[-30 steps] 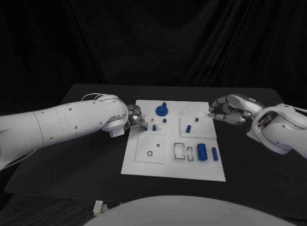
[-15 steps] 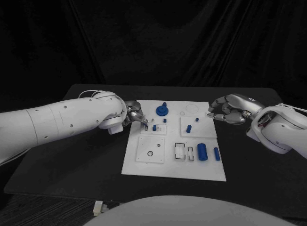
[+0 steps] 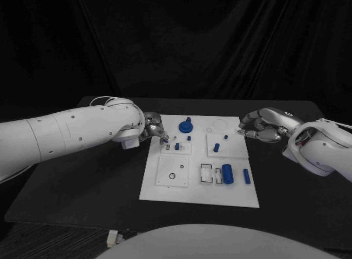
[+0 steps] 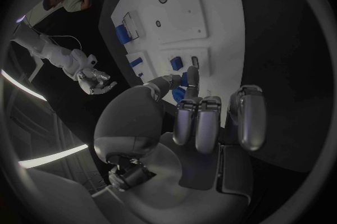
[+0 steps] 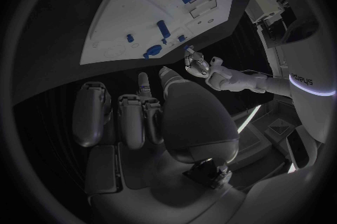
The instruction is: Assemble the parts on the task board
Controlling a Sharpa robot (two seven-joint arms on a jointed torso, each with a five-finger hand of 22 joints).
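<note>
The task board (image 3: 199,186) is a white rectangular plate in the middle of the black table (image 3: 82,183); the left hand (image 3: 155,129) hangs at its far left edge, its fingertips just above the board's rim beside a small raised square panel (image 3: 176,146); in the left wrist view the fingers (image 4: 199,123) lie side by side, bent forward, with the thumb reaching toward them, and I cannot tell whether anything is pinched between them; a small blue peg (image 3: 177,145) stands on that square panel, just beside the fingertips but apart from them; the right hand (image 3: 262,125) hovers at the board's far right corner, off the plate, its fingers (image 5: 133,120) curled inward with nothing visible in them; the nearest part to it, a short blue peg (image 3: 225,137), is well clear of its fingers.

The board carries several blue parts: a round blue knob (image 3: 185,127) near the far edge; a slanted blue pin (image 3: 216,147) on the right-hand panel; a thick blue cylinder (image 3: 228,174) lying in the near right area, with a thinner blue bar (image 3: 246,176) just beside it; a square panel with a small dark ring (image 3: 172,175) sits at near left; two rectangular slots (image 3: 205,173) lie between that panel and the cylinder.
</note>
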